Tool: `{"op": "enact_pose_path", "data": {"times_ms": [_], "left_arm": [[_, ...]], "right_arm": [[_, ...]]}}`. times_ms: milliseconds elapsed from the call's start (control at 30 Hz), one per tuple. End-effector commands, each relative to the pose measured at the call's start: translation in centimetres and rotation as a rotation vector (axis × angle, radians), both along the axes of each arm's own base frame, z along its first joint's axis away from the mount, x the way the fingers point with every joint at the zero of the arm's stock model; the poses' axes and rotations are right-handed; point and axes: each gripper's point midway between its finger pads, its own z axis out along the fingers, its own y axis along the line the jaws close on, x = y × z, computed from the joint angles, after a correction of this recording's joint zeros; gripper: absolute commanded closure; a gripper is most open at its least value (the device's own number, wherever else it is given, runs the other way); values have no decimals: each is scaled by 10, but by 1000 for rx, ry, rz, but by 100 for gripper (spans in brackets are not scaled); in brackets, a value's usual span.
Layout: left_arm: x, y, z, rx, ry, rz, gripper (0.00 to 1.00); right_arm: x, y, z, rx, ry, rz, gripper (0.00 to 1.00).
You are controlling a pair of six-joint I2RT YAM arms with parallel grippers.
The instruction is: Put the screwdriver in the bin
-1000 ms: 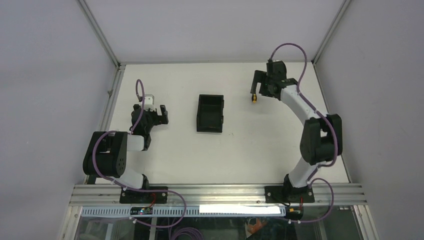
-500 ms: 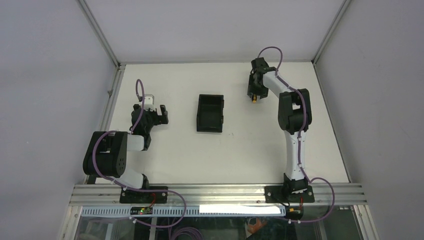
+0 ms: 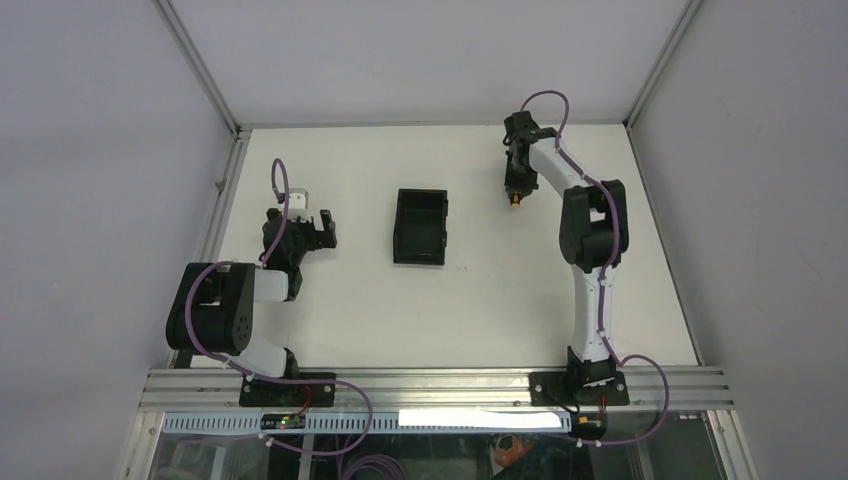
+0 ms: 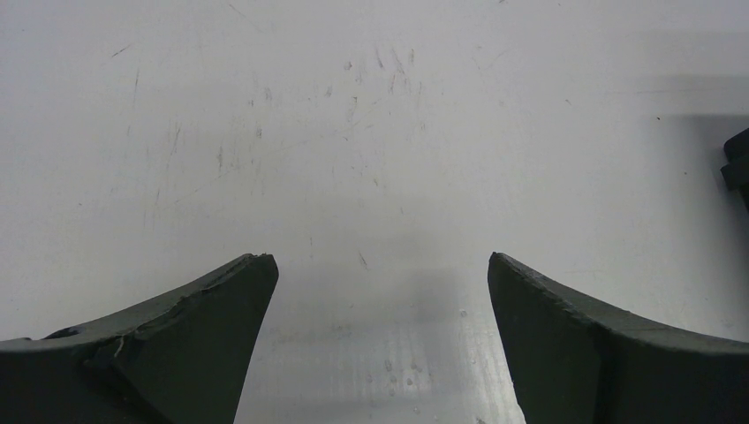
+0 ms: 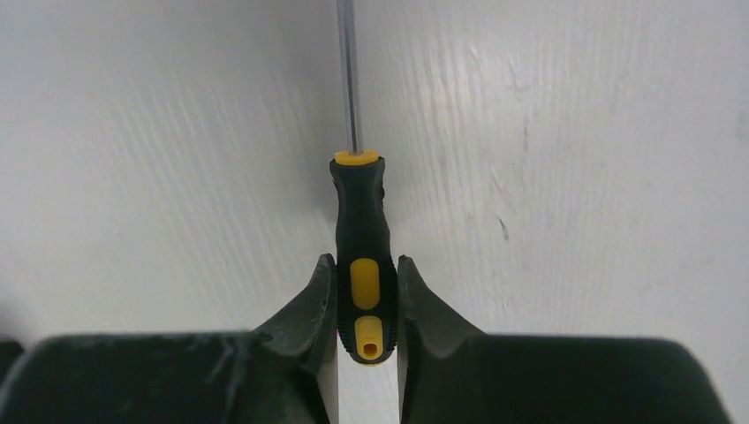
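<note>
The screwdriver [image 5: 361, 238], black handle with yellow inserts and a thin metal shaft pointing away, is held over the white table at the far right. My right gripper [image 5: 364, 265] is shut on its handle, both fingertips pressed against its sides. From above, the right gripper [image 3: 516, 190] is low over the table, with the yellow butt of the screwdriver [image 3: 515, 201] peeking out below it. The black open-topped bin [image 3: 419, 227] stands mid-table, well to the left of that gripper. My left gripper [image 3: 313, 228] rests open left of the bin, with nothing between its fingers [image 4: 221, 309].
White walls and metal frame rails [image 3: 225, 185] enclose the table on the left, back and right. The edge of a dark object [image 4: 737, 168], probably the bin, shows at the right edge of the left wrist view. The right arm [image 3: 590, 240] stretches far across the right side.
The right arm swung in and lowered over the screwdriver, and its jaws went from wide open to shut on the handle. The left arm and bin have not moved.
</note>
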Motion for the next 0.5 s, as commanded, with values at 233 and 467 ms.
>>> {"op": "enact_pose_path", "data": {"times_ms": [233,467], "left_arm": [[5,-6,17,-22,-57,-14,1],[5,-6,17,-22,-56,-14,1]], "right_arm": [[-64,32,167,-28,-255,31,100],[-102,107,195,41,-307,221,100]]}}
